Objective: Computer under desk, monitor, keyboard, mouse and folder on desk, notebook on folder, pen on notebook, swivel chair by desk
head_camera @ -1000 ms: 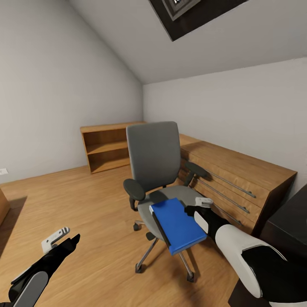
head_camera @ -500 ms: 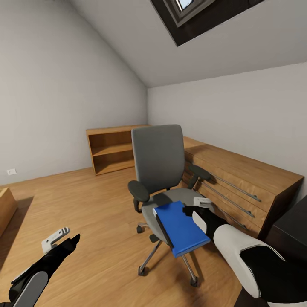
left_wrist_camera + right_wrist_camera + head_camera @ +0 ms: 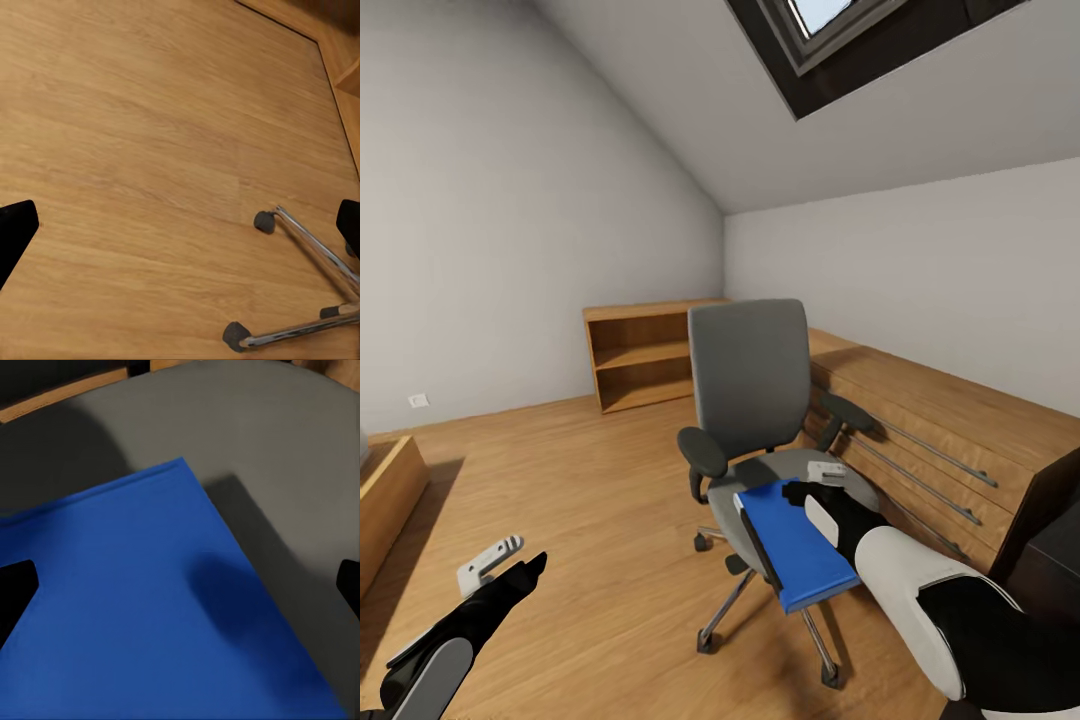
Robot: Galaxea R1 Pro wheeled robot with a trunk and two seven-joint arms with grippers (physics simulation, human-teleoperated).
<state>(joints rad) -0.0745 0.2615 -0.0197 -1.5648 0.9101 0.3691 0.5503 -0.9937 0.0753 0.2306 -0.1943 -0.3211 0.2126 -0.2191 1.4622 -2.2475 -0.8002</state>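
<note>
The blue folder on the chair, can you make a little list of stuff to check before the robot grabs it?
1. Folder lying on the swivel chair seat: ok.
2. Right tool over the folder: ok, fingertips at both picture edges with the blue cover between.
3. Right tool open: ok.
4. Tool touching the folder: cannot tell.
5. Left tool out of the way: ok, open over bare floor near the chair's wheels.
6. Desk spot ready for the folder: cannot tell.
</note>
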